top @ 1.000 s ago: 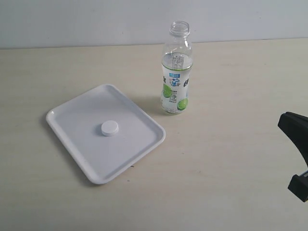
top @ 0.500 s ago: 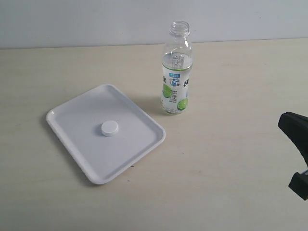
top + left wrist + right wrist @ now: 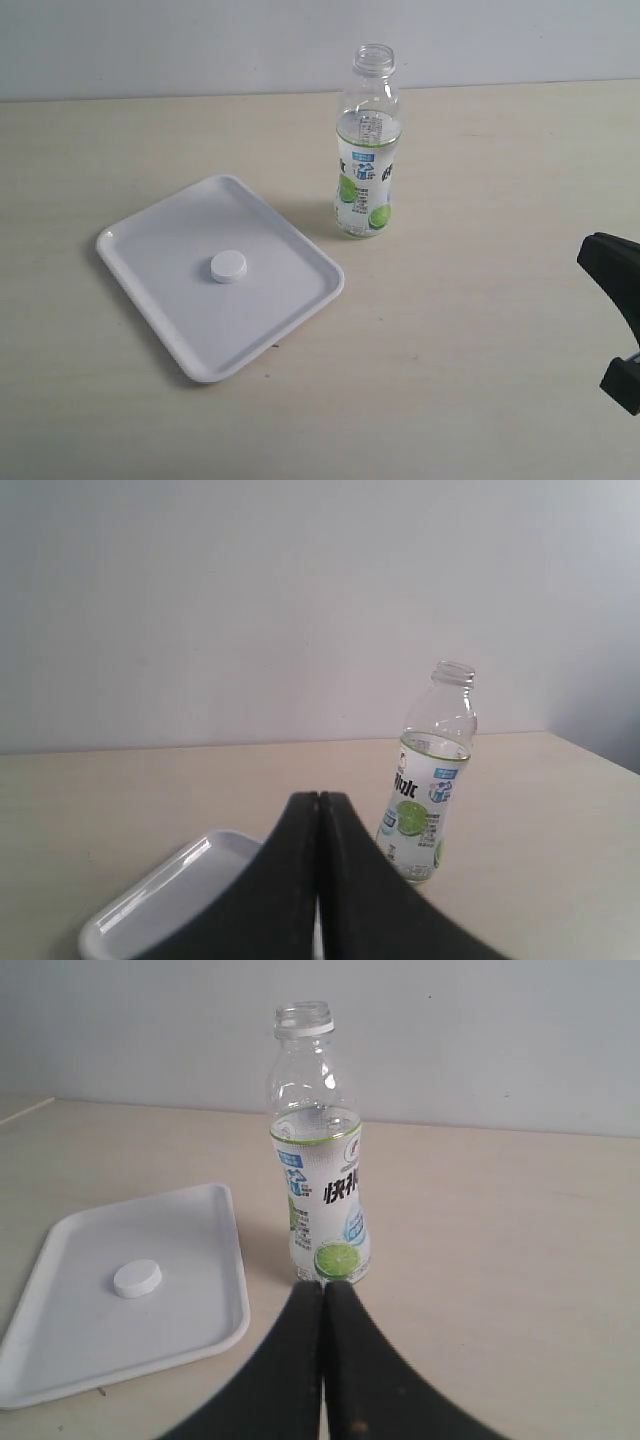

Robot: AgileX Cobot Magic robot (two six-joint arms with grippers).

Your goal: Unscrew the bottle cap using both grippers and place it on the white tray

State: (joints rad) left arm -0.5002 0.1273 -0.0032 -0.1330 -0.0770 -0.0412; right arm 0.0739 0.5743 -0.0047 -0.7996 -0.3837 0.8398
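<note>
Tabletop of pale wood grain, running back to a plain wall and carrying everything in play. Toward its left edge, the white tray, lying flat and askew to the tabletop's edges, most likely put there as a drop spot within easy reach of the left arm. Near the far edge, about midway along, the bottle, upright, near the tray's far-right rim with a strip of bare tabletop between, neck open and threads bare. Upright presumably to keep the neck reachable from above. Contents, if any, hard to judge through the clear plastic. At the right edge, only a black lump of the right arm, cut off by the frame, claw tip visible from there. From its own wrist camera, the right claw pressed fully together, empty, aimed at the foot of the bottle. Same for the left claw: clamped to a single seam, gripping nothing, missing entirely from the exterior view, dark fingers masking much of the tray and whatever lies on it. Smallest of all, the bottle cap, flat and top-up near the middle of the tray, touching neither rim nor bottle. Judged from that layout, placing done, both claws standing clear, nothing left to hold.
</note>
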